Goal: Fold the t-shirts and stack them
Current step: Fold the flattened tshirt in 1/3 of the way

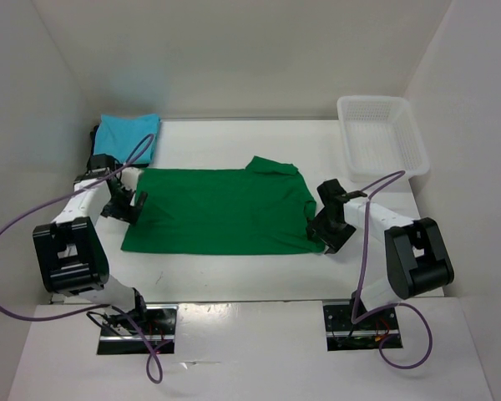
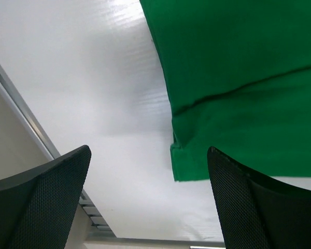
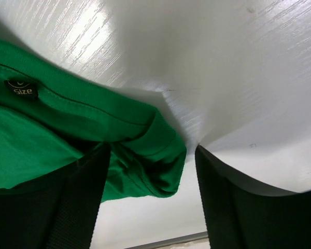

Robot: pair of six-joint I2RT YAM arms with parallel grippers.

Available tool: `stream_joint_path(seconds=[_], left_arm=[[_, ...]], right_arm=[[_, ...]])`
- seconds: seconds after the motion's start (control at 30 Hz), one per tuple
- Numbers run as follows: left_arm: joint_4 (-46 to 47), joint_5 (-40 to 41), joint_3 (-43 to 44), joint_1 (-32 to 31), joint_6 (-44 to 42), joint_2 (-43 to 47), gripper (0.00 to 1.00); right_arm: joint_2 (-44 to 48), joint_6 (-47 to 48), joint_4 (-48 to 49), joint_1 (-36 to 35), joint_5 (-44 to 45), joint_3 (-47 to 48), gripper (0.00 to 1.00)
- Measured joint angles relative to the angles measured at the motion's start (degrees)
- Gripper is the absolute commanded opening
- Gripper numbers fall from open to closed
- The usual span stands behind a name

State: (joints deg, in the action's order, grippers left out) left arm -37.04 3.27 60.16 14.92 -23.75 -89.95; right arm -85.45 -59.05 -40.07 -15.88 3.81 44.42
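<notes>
Over in the middle of the tabletop (image 1: 234, 276) the green t-shirt (image 1: 221, 210) is lying spread out pretty flat, with one sleeve poking up at its far right corner. Left end effector (image 1: 123, 205) sits right at the shirt's left edge. From the left wrist cam its fingers (image 2: 46, 199) are spread wide apart with nothing pinched, and the shirt's hemmed corner lies on the tabletop between them, closer to the right-hand finger

Right end effector (image 1: 321, 227) is down at the near right corner of the same shirt. In the right wrist view it's also released: the two fingers (image 3: 249, 207) stand well apart, and a bunched-up fold of green cloth sits in the gap next to the left-hand finger. You can read a little black label (image 3: 22, 90) that says "size" on the cloth

Turquoise t-shirt (image 1: 127, 135) is folded up in the far left corner, almost touching the green one. A dark patch (image 1: 95, 134) peeks out at its left edge, can't tell what that is. White mesh basket (image 1: 382, 134) is at the far right corner of the tabletop
</notes>
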Motion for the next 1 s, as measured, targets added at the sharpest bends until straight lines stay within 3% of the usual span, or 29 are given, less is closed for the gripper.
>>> stream_joint_path(seconds=[0.2, 0.3, 0.43, 0.47, 0.5, 0.6, 0.63, 0.73, 0.77, 1.0], left_arm=[[-1.44, -0.26, -5.7, 0.87, -2.84, 3.69, 0.99], [-1.81, 0.66, -11.1, 1.05, -3.32, 1.64, 0.99], [-4.57, 0.44, -9.84, 1.07, -3.26, -1.84, 0.95], [-5.38, 0.2, -8.98, 1.09, -3.21, -2.89, 0.92], [-6.14, -0.07, -8.2, 1.09, -3.15, -3.85, 0.82], [-7.23, -0.68, -6.64, 1.07, -2.99, -5.53, 0.57], [-7.15, -0.94, -6.43, 1.05, -3.04, -5.64, 0.41], [-6.99, -1.99, -6.14, 1.07, -2.86, -5.9, 0.19], [-7.13, -2.4, -5.97, 1.07, -2.99, -6.01, 0.0], [-6.32, -3.39, -7.48, 1.07, -4.66, -4.11, 0.0]], right_arm=[[1.07, -0.04, -0.17, 0.0, 0.28, -0.55, 0.72], [1.38, 0.07, -0.61, 0.0, 0.2, -0.98, 0.54], [0.76, 0.0, -0.24, 0.0, -0.63, -0.98, 0.12], [0.66, -0.02, 0.09, 0.0, -0.96, -0.98, 0.07], [0.63, -0.11, 0.31, 0.0, -1.22, -0.98, 0.01], [0.63, -0.04, 0.26, 0.02, -1.31, -0.96, 0.0], [0.61, -0.07, 0.24, 0.02, -1.31, -0.96, 0.0], [0.61, -0.07, 0.2, 0.02, -1.31, -0.96, 0.0], [0.61, -0.07, 0.15, 0.02, -1.31, -0.94, 0.0], [0.92, -0.76, -1.66, -2.25, -1.66, -0.94, 0.0]])
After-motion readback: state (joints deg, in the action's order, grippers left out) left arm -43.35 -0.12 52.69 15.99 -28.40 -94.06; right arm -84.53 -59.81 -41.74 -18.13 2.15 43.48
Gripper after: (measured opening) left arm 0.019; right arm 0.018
